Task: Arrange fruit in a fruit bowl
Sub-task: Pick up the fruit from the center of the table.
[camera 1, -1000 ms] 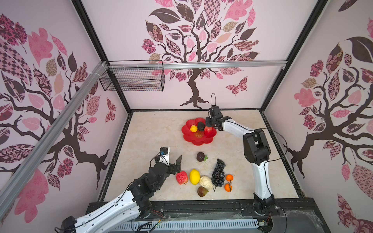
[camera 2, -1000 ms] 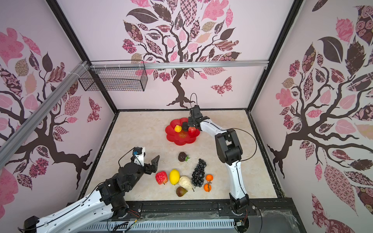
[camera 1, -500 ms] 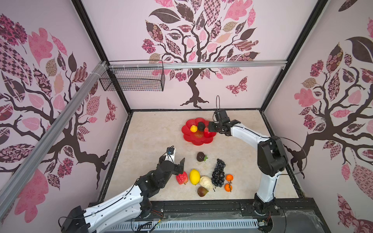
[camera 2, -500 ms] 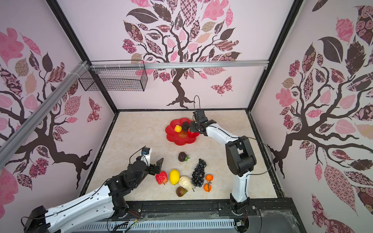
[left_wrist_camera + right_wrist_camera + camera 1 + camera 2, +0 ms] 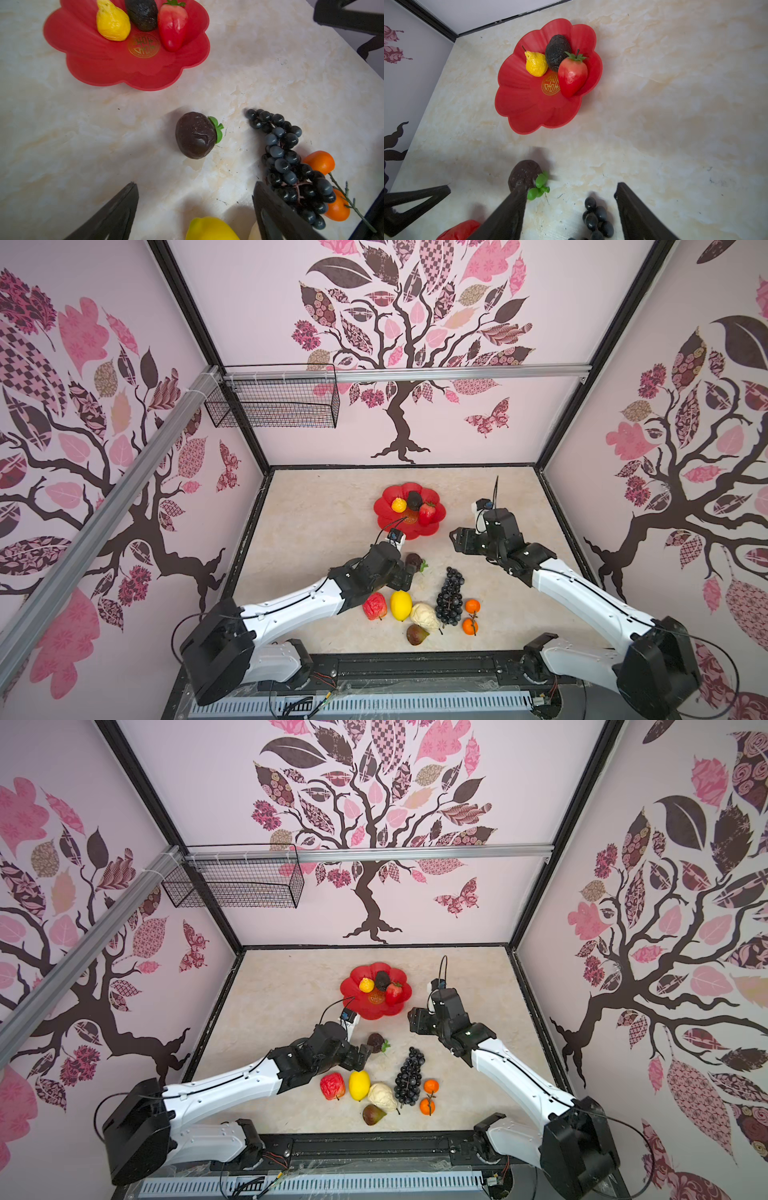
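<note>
The dark green-capped fruit (image 5: 196, 135) sits on the table (image 5: 62, 135), 6 o'clock of the fruit bowl (image 5: 93, 62). Looks light, stiff, slick: pinch its middle. Empty left fingers (image 5: 116, 212) gape wide (right fingers (image 5: 508, 214) too).

Left arm (image 5: 291, 608) stretched forward, wrist pitched down. Left hand (image 5: 194, 185) has fingers spread wide with nothing between them, tips angled down toward surface (image 5: 324, 531). Right arm (image 5: 582, 589) reaches forward and inward. Right hand (image 5: 570, 186) has fingers parted, empty, clear of surface. Hands well apart, right one ahead of left.
</note>
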### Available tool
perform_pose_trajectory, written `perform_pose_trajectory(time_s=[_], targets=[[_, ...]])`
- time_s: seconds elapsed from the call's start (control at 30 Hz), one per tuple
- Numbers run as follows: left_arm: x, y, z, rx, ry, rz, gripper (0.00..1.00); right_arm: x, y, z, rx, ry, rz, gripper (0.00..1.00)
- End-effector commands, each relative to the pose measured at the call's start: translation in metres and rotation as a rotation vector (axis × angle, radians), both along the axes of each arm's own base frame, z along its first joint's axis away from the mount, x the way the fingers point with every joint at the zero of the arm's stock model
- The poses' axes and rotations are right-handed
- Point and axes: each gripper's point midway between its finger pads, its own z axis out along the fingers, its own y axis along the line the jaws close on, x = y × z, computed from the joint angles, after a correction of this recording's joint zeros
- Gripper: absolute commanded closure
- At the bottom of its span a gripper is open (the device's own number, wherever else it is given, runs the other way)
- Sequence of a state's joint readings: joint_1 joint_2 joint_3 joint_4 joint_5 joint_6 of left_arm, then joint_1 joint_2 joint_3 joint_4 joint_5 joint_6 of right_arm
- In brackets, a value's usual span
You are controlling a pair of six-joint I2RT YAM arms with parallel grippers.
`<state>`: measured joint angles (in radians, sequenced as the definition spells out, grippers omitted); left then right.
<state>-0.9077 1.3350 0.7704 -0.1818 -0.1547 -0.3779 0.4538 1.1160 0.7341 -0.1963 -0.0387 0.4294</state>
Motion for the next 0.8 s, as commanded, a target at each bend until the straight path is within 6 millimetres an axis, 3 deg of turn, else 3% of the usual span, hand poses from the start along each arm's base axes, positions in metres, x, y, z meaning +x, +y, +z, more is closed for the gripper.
perform_pose_trajectory(time_s=[0.0,0.23,0.5,0.77], targets=[[0.005,-0.02,0.003,-0.024,0.062,-0.018,0.11,-0.015,-0.002,0.009,0.087,-0.027,-0.015,0.27],[0.025,-0.035,-0.025,0.061,0.137,0.051,0.09,-0.038,-0.018,0.003,0.1,-0.051,-0.041,0.2],[0.043,-0.042,-0.047,0.126,0.161,0.115,0.09,-0.05,-0.015,-0.008,0.13,-0.037,-0.006,0.18],[0.049,-0.045,-0.06,0.171,0.175,0.134,0.21,-0.053,-0.014,-0.014,0.131,-0.031,0.004,0.17]])
